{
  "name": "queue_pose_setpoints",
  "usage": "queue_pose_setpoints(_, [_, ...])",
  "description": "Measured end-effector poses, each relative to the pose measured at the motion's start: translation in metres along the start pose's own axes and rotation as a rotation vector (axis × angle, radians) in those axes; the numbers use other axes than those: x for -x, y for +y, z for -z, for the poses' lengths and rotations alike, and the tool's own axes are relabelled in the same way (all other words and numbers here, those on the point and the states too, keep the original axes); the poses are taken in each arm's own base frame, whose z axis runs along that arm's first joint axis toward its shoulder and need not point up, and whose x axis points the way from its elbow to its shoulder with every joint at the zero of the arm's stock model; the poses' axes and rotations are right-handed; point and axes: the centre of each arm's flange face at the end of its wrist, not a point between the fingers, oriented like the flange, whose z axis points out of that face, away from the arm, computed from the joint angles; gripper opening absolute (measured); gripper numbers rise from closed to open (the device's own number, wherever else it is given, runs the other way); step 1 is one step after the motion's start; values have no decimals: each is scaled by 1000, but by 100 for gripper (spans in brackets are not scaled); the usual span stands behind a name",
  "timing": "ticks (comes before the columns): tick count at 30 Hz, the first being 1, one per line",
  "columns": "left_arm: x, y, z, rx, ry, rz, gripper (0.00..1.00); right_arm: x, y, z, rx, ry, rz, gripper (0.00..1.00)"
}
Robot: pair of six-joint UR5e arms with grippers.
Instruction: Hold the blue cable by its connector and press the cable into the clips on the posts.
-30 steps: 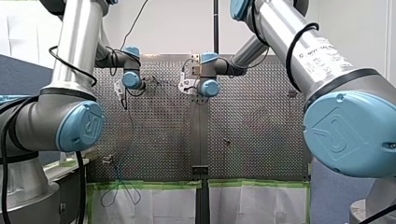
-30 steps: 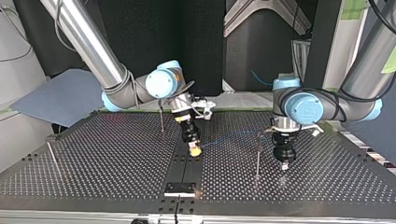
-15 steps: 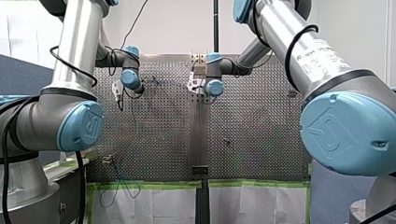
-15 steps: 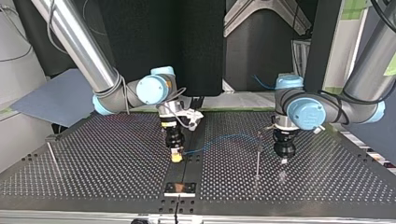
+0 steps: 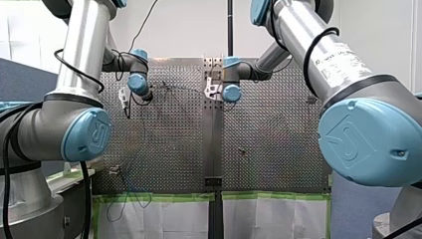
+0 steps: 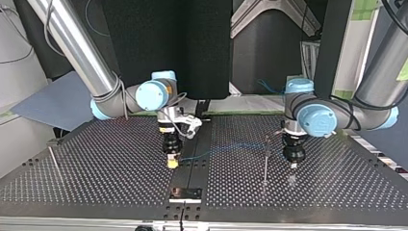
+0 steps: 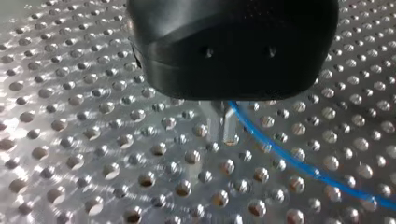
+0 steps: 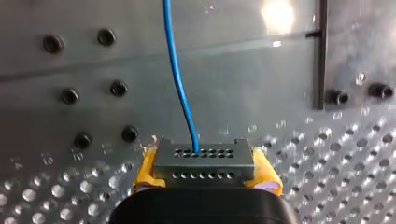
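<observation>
Connector (image 8: 204, 163) sits between my right jaws, pinched from both sides, well above the desk (image 6: 96, 183). Cable (image 8: 177, 79) leaves the connector's far face and runs straight ahead of those jaws. In the top view the cable spans from my right jaws across to my left jaws. It passes the upright post (image 6: 265, 163), which stands between the two, just beside my left jaws; can't tell if it touches. In the left wrist view the cable comes out from under my left jaws and trails off sideways over the desk. Small plate (image 6: 185, 193) lies on the desk, on the camera side of my right jaws. Second post (image 6: 53, 158), tilted, stands well apart beyond my right jaws, away from my left jaws.
</observation>
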Motion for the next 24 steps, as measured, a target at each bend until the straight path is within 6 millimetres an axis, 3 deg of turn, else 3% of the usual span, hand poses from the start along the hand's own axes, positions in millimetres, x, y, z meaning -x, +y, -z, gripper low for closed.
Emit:
queue_pose_setpoints(2, [1,3,0,12,-2,-7,45,-1,-5,0,-20,0,10,0])
queue_pose_setpoints(9, [5,3,4,23,3,-13,56,-2,-15,2,-56,2,29,0])
queue_pose_setpoints(10, [5,2,5,23,9,-12,64,-2,-16,2,-59,1,29,0])
queue_pose_setpoints(11, [4,1,6,24,16,-13,93,-3,-17,3,-60,1,30,0])
queue_pose_setpoints(12, [3,1,8,26,27,-15,93,-3,-18,3,-62,0,31,0])
queue_pose_setpoints(13, [2,0,9,29,35,-17,100,-3,-18,3,-63,-1,31,0])
queue_pose_setpoints(24, [-1,-5,32,95,105,-32,100,-2,-24,6,-71,-4,31,0])
